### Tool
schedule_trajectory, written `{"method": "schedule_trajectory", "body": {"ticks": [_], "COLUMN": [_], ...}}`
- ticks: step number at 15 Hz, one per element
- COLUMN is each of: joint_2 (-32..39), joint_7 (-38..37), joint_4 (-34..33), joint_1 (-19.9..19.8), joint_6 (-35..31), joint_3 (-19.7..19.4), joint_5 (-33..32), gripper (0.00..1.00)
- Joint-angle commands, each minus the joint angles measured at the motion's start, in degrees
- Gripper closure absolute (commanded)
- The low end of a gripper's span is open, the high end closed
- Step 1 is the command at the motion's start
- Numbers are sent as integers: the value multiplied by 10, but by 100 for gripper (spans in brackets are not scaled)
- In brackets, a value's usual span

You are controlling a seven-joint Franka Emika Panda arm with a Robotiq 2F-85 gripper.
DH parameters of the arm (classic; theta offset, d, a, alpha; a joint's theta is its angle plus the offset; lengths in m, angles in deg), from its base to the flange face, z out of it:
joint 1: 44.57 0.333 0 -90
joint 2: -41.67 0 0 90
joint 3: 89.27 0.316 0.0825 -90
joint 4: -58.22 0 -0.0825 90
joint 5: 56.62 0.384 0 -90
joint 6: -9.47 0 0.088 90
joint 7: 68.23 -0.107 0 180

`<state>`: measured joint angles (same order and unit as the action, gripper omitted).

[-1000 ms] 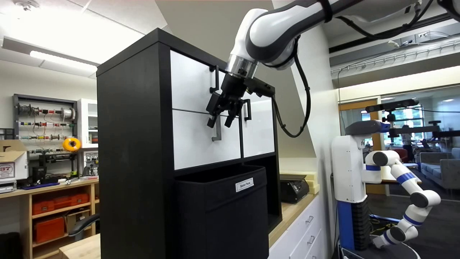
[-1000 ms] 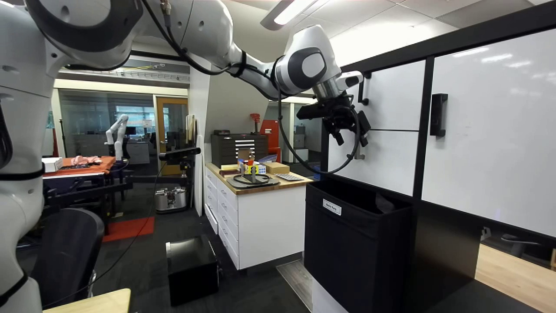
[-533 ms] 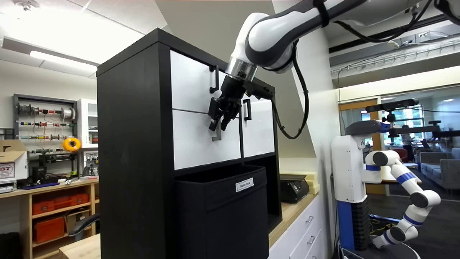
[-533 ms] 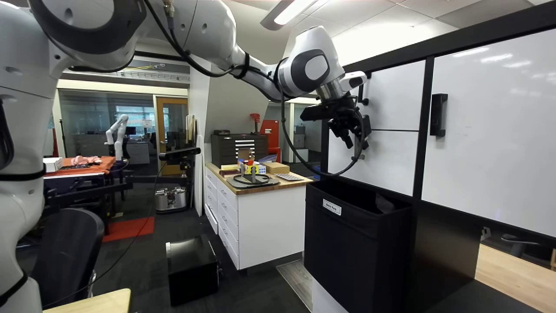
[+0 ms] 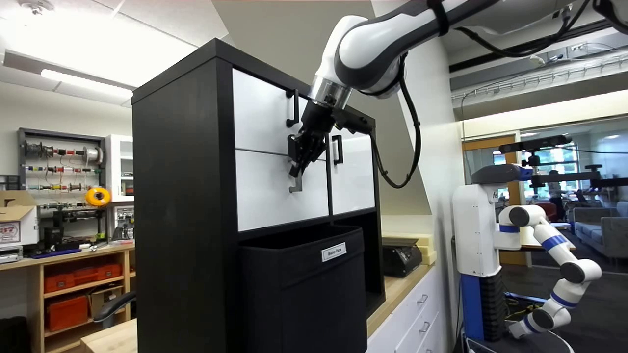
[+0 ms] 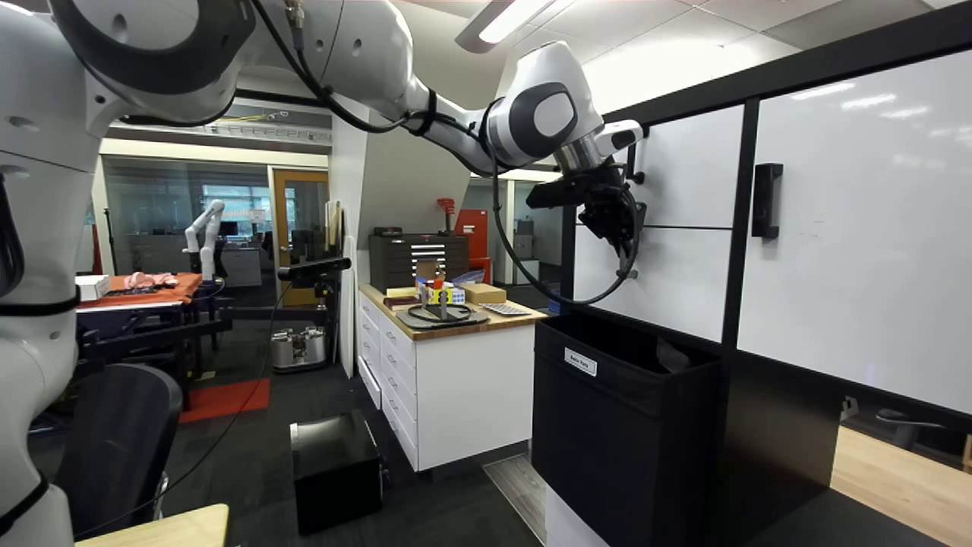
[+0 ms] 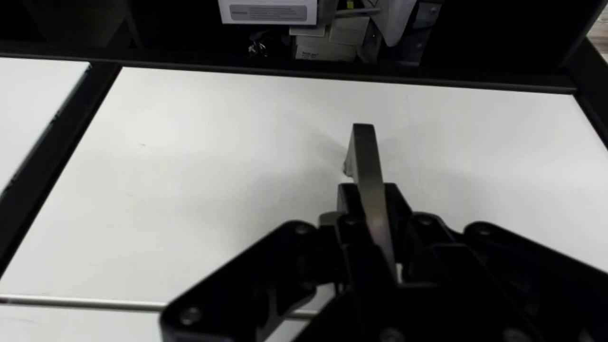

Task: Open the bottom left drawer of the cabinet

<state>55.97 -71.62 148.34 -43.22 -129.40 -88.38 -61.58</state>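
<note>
Gripper (image 7: 372,195): fingers (image 7: 348,198) clenched on the grey handle (image 7: 366,152)
Bottom left drawer (image 7: 213,166): closed, lower edge flush with the cabinet (image 5: 176,196)

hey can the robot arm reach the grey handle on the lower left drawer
Probably yes: the arm has its fingers on both sides of the grey handle, and the black bin sits below, out of the way.

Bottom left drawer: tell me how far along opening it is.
Not open yet: the gripper is at the grey bar handle, its jaws on either side. In hand: the grasp, jaws appearing closed on the handle in the wrist view. To do: the pull, since the bottom left drawer looks flush with the cabinet in an exterior view.
</note>
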Motion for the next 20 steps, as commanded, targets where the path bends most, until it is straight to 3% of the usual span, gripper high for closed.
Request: {"method": "schedule_trajectory", "body": {"ticks": [1, 20], "joint_2": [-7, -91], "joint_7": [8, -9], "joint_4": [3, 143], "joint_1": [0, -4], "joint_6": [-5, -51], "joint_3": [-3, -9], "joint_5": [5, -1], "gripper": [96, 96]}}
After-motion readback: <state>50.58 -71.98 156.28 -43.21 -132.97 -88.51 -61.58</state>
